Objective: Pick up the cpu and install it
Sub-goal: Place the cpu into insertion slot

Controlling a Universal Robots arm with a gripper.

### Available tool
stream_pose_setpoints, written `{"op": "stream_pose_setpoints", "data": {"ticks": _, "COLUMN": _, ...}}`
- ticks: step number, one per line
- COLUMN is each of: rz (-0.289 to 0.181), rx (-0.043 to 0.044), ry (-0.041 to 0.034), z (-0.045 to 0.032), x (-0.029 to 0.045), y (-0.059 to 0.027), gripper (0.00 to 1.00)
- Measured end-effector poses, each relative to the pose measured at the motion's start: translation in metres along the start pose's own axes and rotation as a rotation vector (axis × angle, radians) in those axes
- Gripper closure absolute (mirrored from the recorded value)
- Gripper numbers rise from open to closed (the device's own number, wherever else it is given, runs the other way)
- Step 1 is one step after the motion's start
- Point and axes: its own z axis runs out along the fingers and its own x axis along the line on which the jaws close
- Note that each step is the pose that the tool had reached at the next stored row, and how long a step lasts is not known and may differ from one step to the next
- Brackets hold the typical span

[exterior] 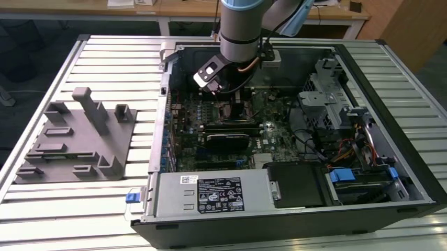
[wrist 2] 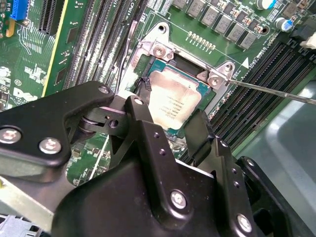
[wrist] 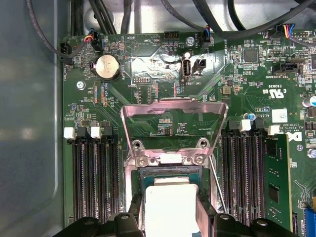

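Gripper (wrist 2: 171, 103) first: in both wrist views its black jaws sit against two opposite edges of the cpu (wrist 2: 173, 96) and look clamped on it. The cpu is lying flat in the socket (wrist: 168, 174) on the motherboard (wrist: 247, 79), silver top up, with a green rim showing round it. Just past the socket the load plate (wrist: 173, 111) is flipped up and open, and the thin retention lever (wrist 2: 276, 92) sticks out to one side. Memory slots (wrist: 94, 177) run along both sides of the socket, and a coin cell (wrist: 107, 66) sits further back on the board. In the exterior view, the arm (exterior: 241, 26) reaches down into the open computer case (exterior: 279, 230), which lies on a slatted metal surface (exterior: 42, 209). Grey plastic tray (exterior: 77, 136) with upright posts sits on that surface at the exterior view's left, well apart from the cpu.
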Motion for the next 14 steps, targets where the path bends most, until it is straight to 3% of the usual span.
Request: {"op": "stream_pose_setpoints", "data": {"ticks": 14, "rz": 0.000, "rx": 0.0000, "ry": -0.0029, "z": 0.0024, "x": 0.0000, "y": -0.0001, "gripper": 0.47}}
